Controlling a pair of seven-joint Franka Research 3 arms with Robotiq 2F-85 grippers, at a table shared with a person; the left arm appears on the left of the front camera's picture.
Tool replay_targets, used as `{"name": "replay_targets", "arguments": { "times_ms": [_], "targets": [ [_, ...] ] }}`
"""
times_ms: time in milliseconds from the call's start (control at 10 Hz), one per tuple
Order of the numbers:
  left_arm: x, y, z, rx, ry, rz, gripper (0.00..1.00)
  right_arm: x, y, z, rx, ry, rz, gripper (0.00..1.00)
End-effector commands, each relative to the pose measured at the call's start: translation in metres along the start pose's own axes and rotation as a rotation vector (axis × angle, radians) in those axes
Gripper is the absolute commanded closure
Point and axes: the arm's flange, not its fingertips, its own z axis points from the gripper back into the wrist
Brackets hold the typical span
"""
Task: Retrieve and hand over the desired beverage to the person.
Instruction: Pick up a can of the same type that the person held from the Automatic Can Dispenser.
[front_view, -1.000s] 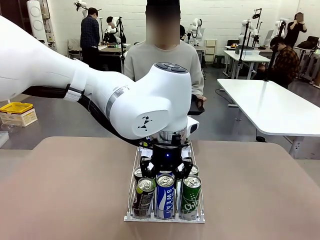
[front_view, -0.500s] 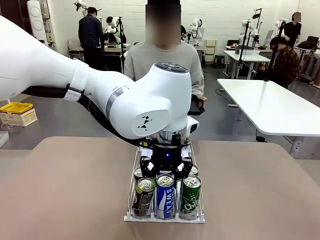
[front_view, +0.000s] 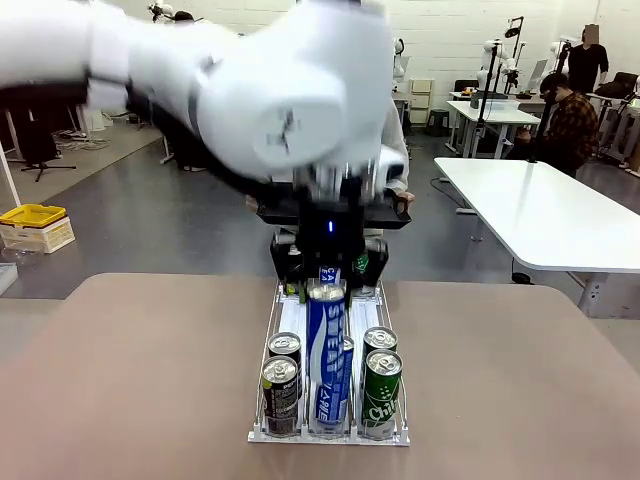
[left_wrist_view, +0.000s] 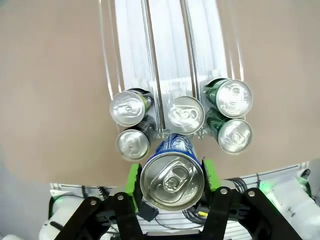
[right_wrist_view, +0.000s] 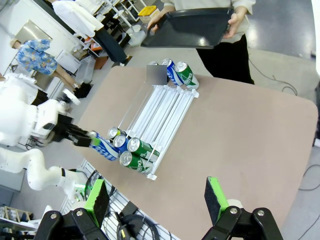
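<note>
Blue can (left_wrist_view: 172, 181) pinched in my left gripper (left_wrist_view: 170, 175); right gripper (right_wrist_view: 157, 197) wide open, empty. Swinging fast could let it slip.

Blue can (front_view: 327, 362) "SWEAT", green can (front_view: 381, 402) "Chil"

You have a blue-and-white can (left_wrist_view: 172, 177), green cans (front_view: 381, 395), a tan table (front_view: 130, 380) and a black tray (right_wrist_view: 187, 27).

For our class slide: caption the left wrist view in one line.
Left gripper shut on a blue can, held above the clear rack of cans.
</note>
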Motion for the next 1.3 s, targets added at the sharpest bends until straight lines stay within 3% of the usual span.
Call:
{"name": "replay_targets", "arguments": {
  "times_ms": [0,300,700,1200],
  "targets": [
    [0.03,0.002,0.05,0.015,-0.051,-0.017,0.98,0.001,-0.001,-0.001,0.034,-0.016,0.016,0.0],
    [0.082,0.006,0.103,0.011,-0.097,0.071,0.98,0.001,-0.001,-0.001,0.034,-0.016,0.016,0.0],
    [0.148,0.012,0.105,0.038,-0.103,0.109,0.98,0.001,-0.001,-0.001,0.034,-0.016,0.016,0.0],
    [0.136,0.026,0.089,0.03,-0.09,0.097,0.98,0.001,-0.001,-0.001,0.034,-0.016,0.016,0.0]
  ]
}}
